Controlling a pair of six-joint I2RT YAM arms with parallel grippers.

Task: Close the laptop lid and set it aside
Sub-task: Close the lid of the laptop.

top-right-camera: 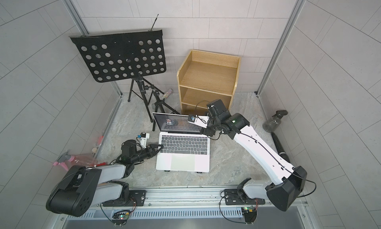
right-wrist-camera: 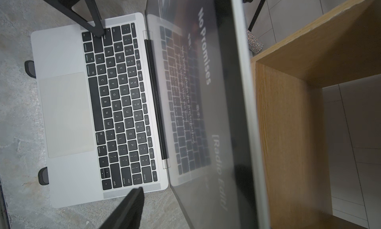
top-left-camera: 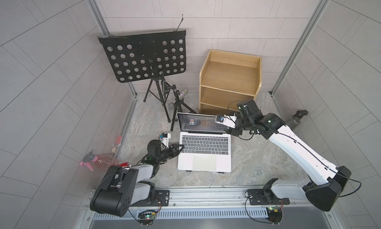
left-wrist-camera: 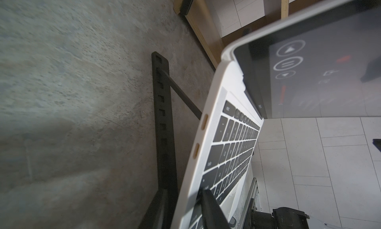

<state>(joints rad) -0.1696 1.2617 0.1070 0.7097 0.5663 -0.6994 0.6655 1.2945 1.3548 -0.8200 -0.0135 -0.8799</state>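
The laptop (top-left-camera: 204,155) sits in the middle of the table (top-left-camera: 257,155), just in front of the wooden shelf (top-left-camera: 231,77). It is propped on a black stand (left-wrist-camera: 164,122) that is almost wholly hidden beneath it; in both top views only two small feet poke out at the front edge. Its lid (top-left-camera: 201,123) stands open, close to upright. The screen is lit, but its writing is too small to read from above; in the right wrist view its larger words can be read. The lid's outer face is turned away from every camera.

The left gripper (top-left-camera: 179,147) is at the laptop's left edge, with its jaws nearly together and clamped on that edge. In the left wrist view one finger (left-wrist-camera: 208,205) lies on the keys. The other is only a dark blur below the edge, cut off by the frame.

The right gripper (top-left-camera: 227,129) is at the lid's right edge, largely hidden under its own wrist camera in both top views. Its jaws stand apart. The right wrist view shows one finger (right-wrist-camera: 132,205) on the screen side, over the right edge of the base and clear of the screen. The other finger is out of sight behind the lid.
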